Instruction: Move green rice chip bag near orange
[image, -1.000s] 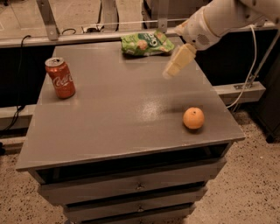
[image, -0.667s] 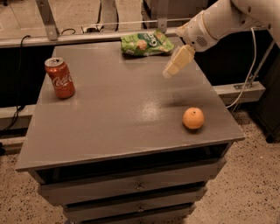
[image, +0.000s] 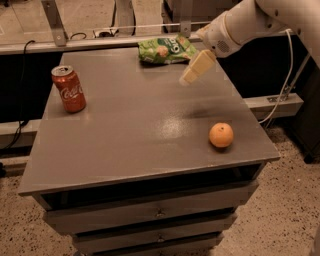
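The green rice chip bag (image: 165, 50) lies flat at the far edge of the grey tabletop (image: 130, 125), right of centre. The orange (image: 221, 135) sits near the table's front right corner, far from the bag. My gripper (image: 192, 72) hangs above the table on the white arm that comes in from the upper right. It is just right of and in front of the bag, holds nothing, and does not touch the bag. The bag's right end is partly behind the gripper's wrist.
A red cola can (image: 68, 89) stands upright at the left side of the table. The table is a cabinet with drawers (image: 155, 215) below. A metal rail (image: 100, 42) and cables run behind the far edge. The floor is speckled.
The gripper has moved a little to the left, closer to the bag. The bag, the orange and the can have not moved.
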